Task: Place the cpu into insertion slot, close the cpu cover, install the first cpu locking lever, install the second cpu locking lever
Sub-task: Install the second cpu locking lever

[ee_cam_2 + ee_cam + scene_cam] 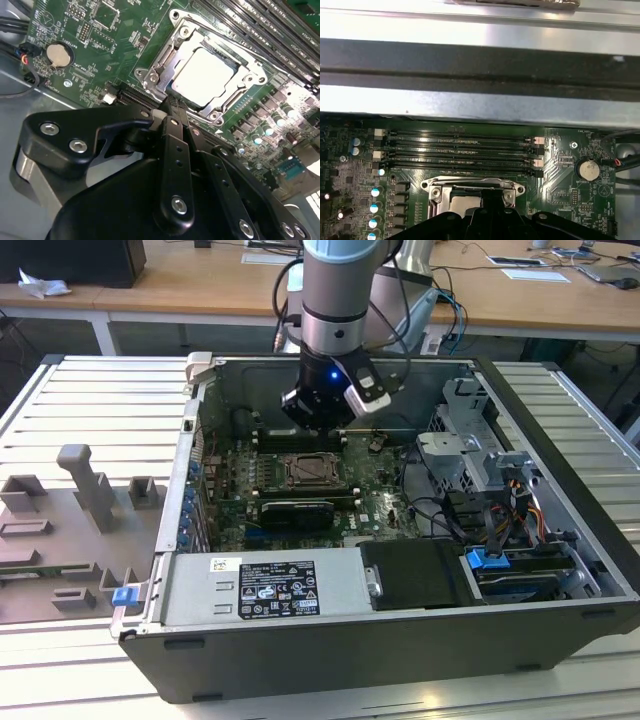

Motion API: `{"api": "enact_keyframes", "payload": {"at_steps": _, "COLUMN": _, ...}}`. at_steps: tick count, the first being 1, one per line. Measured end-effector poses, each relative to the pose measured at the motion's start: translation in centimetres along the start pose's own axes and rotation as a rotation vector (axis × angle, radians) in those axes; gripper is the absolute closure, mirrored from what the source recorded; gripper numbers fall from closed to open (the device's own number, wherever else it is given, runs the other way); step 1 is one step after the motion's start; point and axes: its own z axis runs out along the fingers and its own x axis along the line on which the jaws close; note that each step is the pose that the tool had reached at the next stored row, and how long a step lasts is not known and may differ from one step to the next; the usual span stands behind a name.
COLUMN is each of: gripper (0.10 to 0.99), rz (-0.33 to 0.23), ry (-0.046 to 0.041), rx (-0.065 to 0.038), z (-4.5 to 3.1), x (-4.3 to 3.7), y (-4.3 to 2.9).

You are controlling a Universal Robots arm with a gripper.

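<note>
The chip point(204, 76) lies in the socket point(197, 70) under the frame cover point(165, 62); the fingers point(172, 112) look clenched and empty just beside it; the chip seems light, stiff and fragile, best held by its edges.

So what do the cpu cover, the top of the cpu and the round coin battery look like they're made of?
The cpu cover looks like bare stamped metal, silver and shiny, with bright glints along its edges. The cpu has a pale, matte top, probably a metal lid; glare leaves that open. The coin battery looks like smooth silver metal with a dull sheen.
</note>
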Motion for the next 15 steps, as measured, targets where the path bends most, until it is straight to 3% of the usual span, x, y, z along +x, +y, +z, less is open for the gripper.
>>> {"api": "enact_keyframes", "payload": {"at_steps": 5, "gripper": 0.980, "rz": 0.000, "ry": -0.0001, "rx": 0.000, "z": -0.83, "x": -0.01, "y": 0.07}}
{"api": "enact_keyframes", "payload": {"at_steps": 15, "gripper": 0.980, "rz": 0.000, "ry": 0.0000, "rx": 0.000, "z": -0.87, "x": 0.02, "y": -0.24}}
